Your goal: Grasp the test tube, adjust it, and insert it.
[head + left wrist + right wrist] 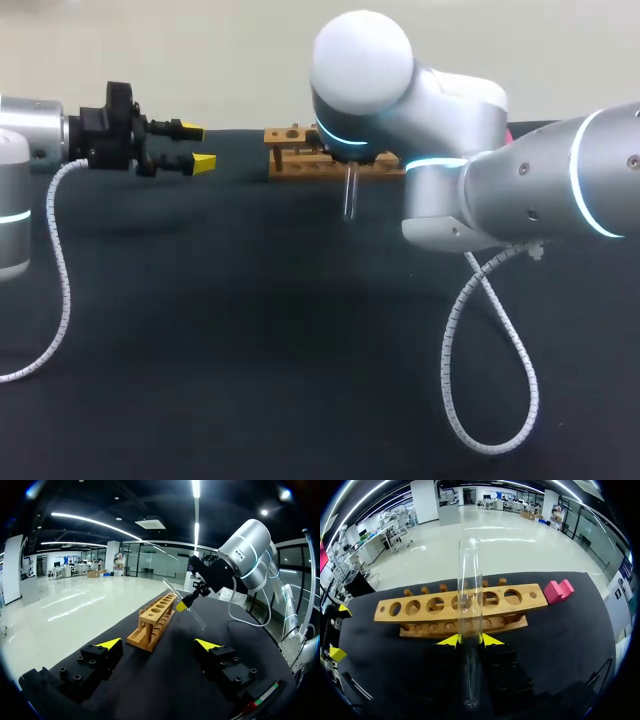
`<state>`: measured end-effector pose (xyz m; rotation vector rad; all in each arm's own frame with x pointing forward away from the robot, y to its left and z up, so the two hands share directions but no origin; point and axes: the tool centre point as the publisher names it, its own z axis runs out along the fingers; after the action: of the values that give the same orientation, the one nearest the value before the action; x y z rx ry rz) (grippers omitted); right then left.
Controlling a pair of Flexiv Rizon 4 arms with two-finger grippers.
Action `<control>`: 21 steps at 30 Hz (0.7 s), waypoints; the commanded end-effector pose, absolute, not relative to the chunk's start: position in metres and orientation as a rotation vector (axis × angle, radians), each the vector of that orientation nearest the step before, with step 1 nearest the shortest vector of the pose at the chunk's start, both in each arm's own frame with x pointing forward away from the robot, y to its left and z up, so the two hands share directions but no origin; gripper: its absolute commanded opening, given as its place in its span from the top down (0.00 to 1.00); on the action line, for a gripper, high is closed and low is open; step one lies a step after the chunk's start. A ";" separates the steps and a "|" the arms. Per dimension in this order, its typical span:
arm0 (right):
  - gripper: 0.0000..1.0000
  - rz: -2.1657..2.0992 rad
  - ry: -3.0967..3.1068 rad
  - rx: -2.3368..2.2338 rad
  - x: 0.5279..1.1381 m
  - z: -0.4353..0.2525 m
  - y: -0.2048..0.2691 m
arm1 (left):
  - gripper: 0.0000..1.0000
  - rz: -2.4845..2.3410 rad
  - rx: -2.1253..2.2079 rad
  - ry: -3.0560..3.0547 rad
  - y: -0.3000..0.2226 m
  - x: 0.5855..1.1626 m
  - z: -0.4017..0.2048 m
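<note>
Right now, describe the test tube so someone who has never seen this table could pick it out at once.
On the dark table, find the wooden rack along the far edge. Just in front of it, the right arm holds the test tube in its jaws. It is the only clear glass thing here; the rack is wood and the block beside it pink.
</note>
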<state>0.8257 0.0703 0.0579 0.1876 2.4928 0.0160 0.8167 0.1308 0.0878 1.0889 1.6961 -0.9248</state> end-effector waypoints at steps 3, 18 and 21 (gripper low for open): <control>1.00 0.013 2.409 0.238 0.801 0.081 0.071 | 0.00 -0.922 1.087 1.691 0.131 0.815 0.087; 1.00 0.050 2.288 0.264 0.778 0.140 0.074 | 0.00 -0.922 1.087 1.691 0.131 0.815 0.087; 1.00 0.071 2.285 0.244 0.772 0.149 0.072 | 0.00 -0.922 1.087 1.691 0.131 0.815 0.087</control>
<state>0.7871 0.0833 0.1412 0.2539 2.3146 0.0462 0.8167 0.1308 0.0878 1.0889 1.6961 -0.9248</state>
